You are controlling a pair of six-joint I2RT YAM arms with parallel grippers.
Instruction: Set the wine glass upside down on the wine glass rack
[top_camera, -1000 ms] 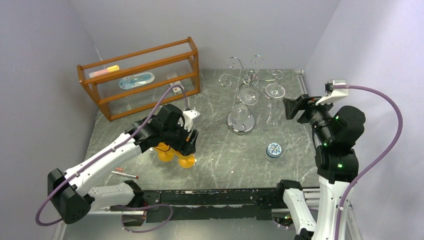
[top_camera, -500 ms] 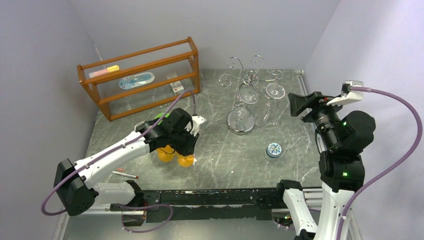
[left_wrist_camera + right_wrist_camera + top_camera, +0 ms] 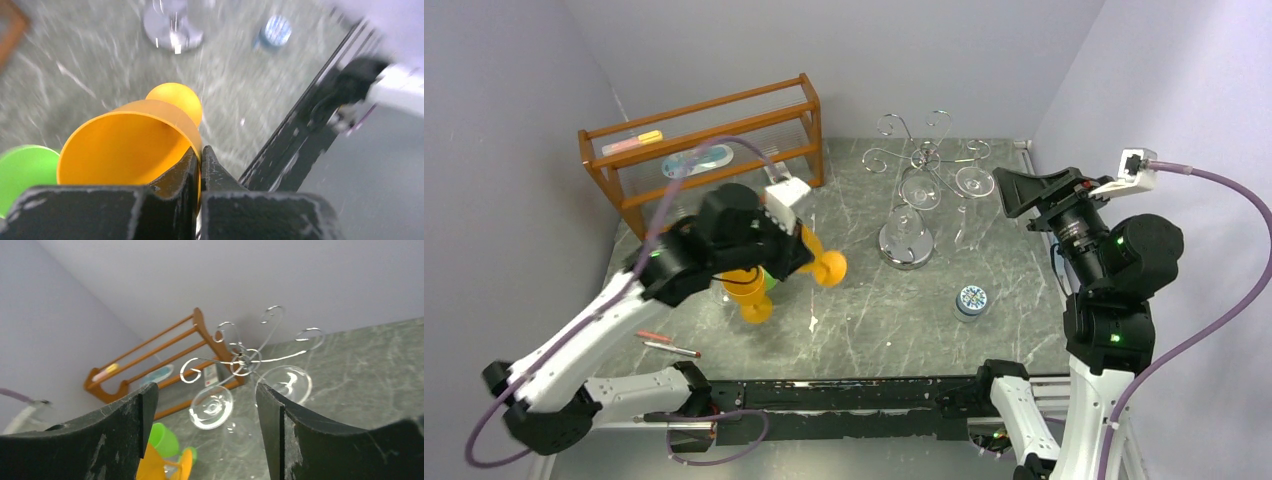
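My left gripper (image 3: 792,252) is shut on the rim of an orange plastic wine glass (image 3: 125,145), one finger inside the bowl and one outside. The glass is held tilted above the table, its round foot (image 3: 831,268) pointing right towards the wine glass rack (image 3: 919,160). The rack is a chrome wire stand with scroll arms and a shiny round base (image 3: 905,245). Two clear glasses (image 3: 212,407) hang upside down from it. My right gripper (image 3: 1014,190) hovers open and empty just right of the rack, its fingers (image 3: 145,410) framing the scroll arms (image 3: 245,357).
A second orange glass (image 3: 749,297) and a green one (image 3: 162,440) stand under my left arm. An orange-brown wooden shelf (image 3: 704,150) fills the back left. A small blue round tin (image 3: 971,299) sits right of centre, and a red pen (image 3: 669,347) lies near the front left edge.
My left gripper closed on the orange glass's rim, then lifted it off the table. My right arm rose and drew back slightly, still open.
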